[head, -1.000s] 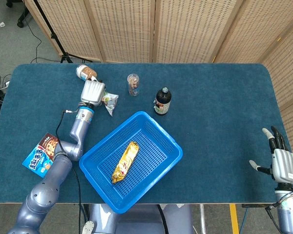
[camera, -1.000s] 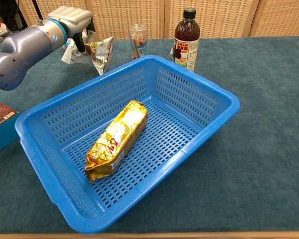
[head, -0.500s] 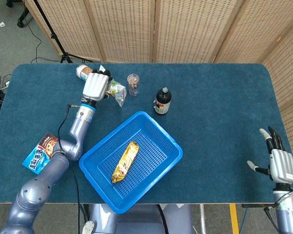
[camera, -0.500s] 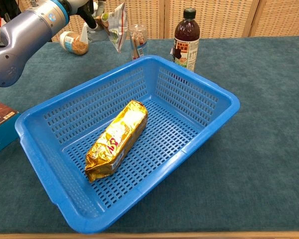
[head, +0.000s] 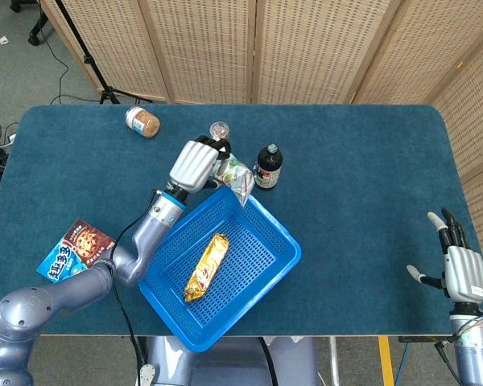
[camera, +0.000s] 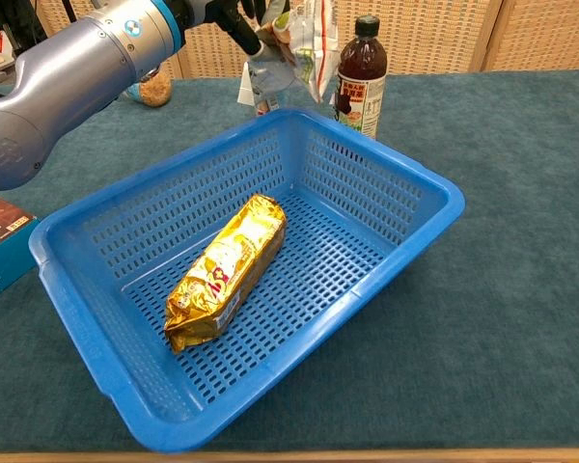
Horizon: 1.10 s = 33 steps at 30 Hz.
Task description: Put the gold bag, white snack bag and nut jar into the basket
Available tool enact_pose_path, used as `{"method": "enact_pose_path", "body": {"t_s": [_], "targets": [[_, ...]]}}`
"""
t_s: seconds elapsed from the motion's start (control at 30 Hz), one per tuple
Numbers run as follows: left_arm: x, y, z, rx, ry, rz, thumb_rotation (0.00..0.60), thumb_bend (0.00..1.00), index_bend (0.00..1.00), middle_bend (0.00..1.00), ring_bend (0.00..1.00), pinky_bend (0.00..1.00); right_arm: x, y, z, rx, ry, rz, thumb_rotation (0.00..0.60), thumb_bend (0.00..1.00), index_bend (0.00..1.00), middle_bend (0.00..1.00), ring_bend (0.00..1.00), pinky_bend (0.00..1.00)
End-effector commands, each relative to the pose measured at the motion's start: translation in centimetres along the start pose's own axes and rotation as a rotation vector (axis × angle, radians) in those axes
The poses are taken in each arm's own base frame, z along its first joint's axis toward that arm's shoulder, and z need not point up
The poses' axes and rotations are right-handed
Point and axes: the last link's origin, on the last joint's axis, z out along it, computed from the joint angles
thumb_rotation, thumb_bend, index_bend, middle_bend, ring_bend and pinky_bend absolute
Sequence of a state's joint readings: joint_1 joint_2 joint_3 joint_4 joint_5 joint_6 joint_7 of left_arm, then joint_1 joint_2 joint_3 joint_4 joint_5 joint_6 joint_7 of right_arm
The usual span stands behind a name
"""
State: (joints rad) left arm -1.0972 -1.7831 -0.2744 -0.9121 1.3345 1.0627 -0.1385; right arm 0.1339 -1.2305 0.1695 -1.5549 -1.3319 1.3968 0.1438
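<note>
Teal table (head: 362,161), left hand (head: 195,165) raised, holding white snack bag (head: 233,174)

Wicker folding screen (head: 306,48) behind blue-clothed table (head: 370,177); grey floor (head: 32,72).

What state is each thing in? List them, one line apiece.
Blue plastic mesh basket: on the table, holding the gold bag.
Gold foil bag: lying in the basket.
White snack bag: held in the air by the left hand, over the basket's far rim.
Nut jar: lying on its side on the table.
Dark bottle: upright, capped.
Right hand: open, holding nothing.
</note>
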Motion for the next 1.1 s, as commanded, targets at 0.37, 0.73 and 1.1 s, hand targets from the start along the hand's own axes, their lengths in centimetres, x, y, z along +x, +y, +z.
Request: {"method": "enact_pose_path", "body": {"t_s": [0.37, 0.73, 1.1], "targets": [[2.0, 4.4, -2.5, -0.096, -0.099, -0.1, 0.6, 0.24, 0.8, 0.46, 0.47, 0.39, 0.2, 0.0, 0.0, -0.001, 0.003, 0.009, 0.6, 0.16, 0.09, 0.0, 0.0, 0.28], [2.0, 6.3, -5.2, -0.177, -0.205, -0.121, 0.6, 0.21, 0.8, 0.43, 0.46, 0.39, 0.2, 0.0, 0.1, -0.002, 0.005, 0.012, 0.6, 0.16, 0.09, 0.0, 0.0, 0.28], [2.2, 5.7, -7.5, -0.2, -0.324, -0.071, 0.6, 0.1, 0.56, 0.15, 0.22, 0.24, 0.2, -0.2, 0.0, 0.005, 0.014, 0.014, 0.6, 0.16, 0.09, 0.0, 0.0, 0.28]]}}
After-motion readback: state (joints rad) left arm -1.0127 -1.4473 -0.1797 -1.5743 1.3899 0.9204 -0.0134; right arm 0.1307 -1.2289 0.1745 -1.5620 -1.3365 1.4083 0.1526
